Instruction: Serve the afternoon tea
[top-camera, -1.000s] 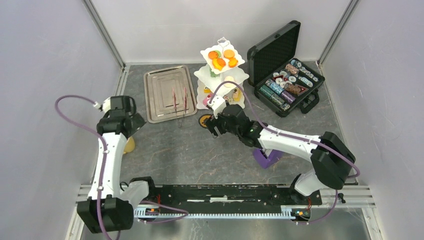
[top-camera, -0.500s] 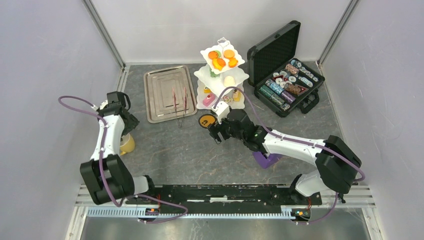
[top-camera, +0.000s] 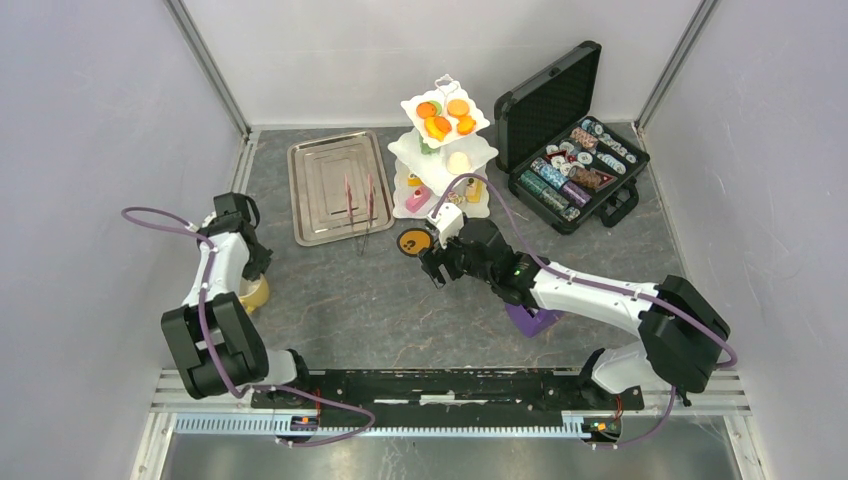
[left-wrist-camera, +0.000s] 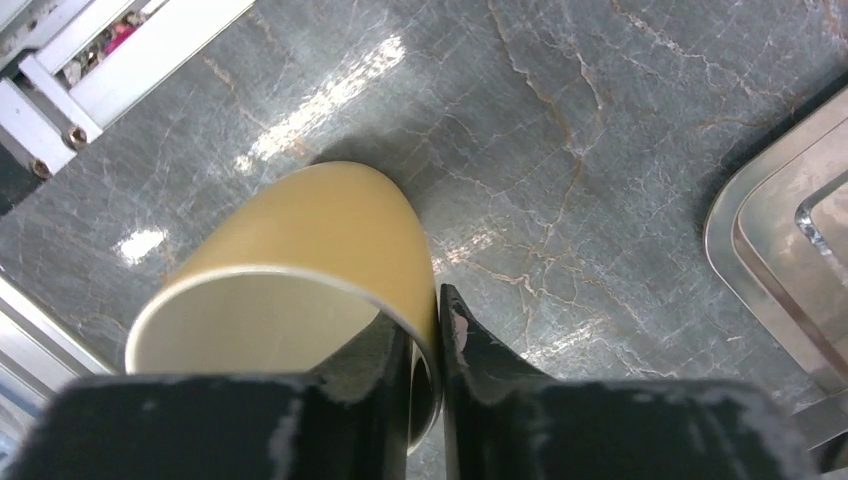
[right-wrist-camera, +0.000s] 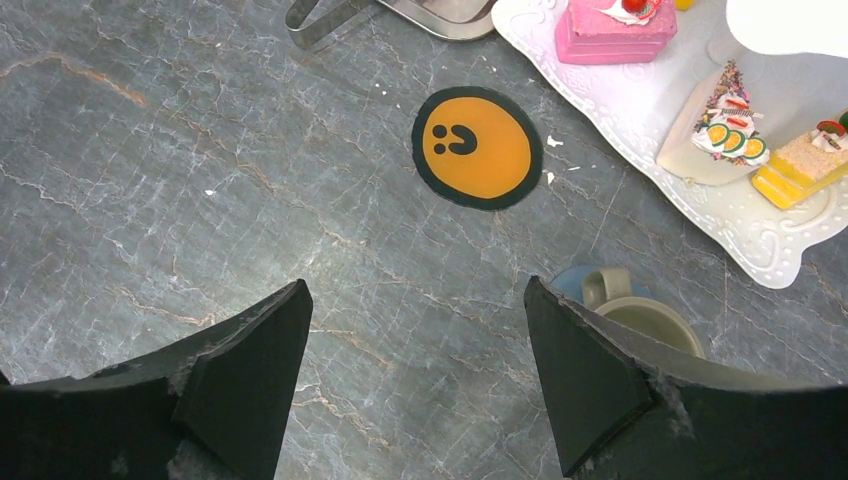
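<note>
A yellow mug (left-wrist-camera: 300, 250) stands on the marble table at the far left, also seen in the top view as the mug (top-camera: 256, 292). My left gripper (left-wrist-camera: 425, 335) is shut on its wall, one finger inside the rim and one outside. My right gripper (right-wrist-camera: 415, 285) hangs open over bare table, nothing between its fingers. Just ahead of it lies an orange smiley coaster (right-wrist-camera: 477, 147). A small olive cup (right-wrist-camera: 645, 322) sits on a blue coaster (right-wrist-camera: 566, 283) beside the right finger. The white tiered stand (top-camera: 480, 151) carries toy pastries, a pink cake (right-wrist-camera: 610, 30) on its bottom tier.
A steel tray (top-camera: 325, 185) holding tongs (top-camera: 358, 205) lies left of the stand. An open black case of poker chips (top-camera: 575, 165) sits at the back right. A purple card holder (top-camera: 533, 317) stands under the right arm. The left wall is close to the mug.
My left gripper came down over the mug's rim and closed on its wall. The right gripper backed slightly away from the stand, uncovering the orange coaster.
</note>
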